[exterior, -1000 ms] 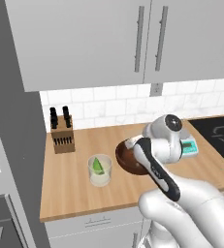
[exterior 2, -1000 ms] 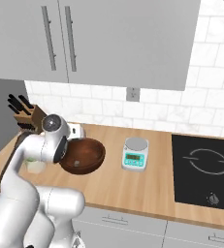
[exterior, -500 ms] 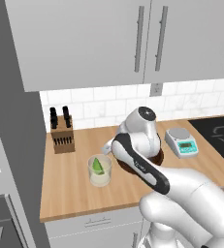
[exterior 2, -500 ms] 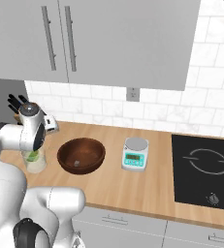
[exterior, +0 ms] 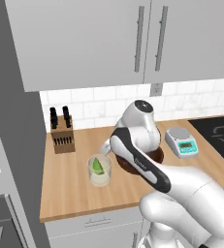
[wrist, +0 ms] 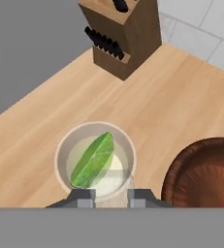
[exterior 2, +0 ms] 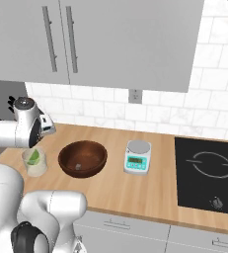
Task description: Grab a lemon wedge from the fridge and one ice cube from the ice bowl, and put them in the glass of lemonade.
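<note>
The jaws stand open; what sits between the tips of the gripper (wrist: 111,196) cannot be made out. Directly below them is the glass of lemonade (wrist: 95,162) with the lemon wedge (wrist: 92,161) inside. The ice bowl (wrist: 205,169) lies just beside.

hand (wrist: 110,197) — swung from ice bowl (exterior 2: 82,158) | over glass of lemonade (wrist: 95,162)

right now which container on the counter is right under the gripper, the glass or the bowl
The glass, with the green lemon wedge in it; it sits just beyond the gripper tips. The brown bowl lies off to one side.
</note>
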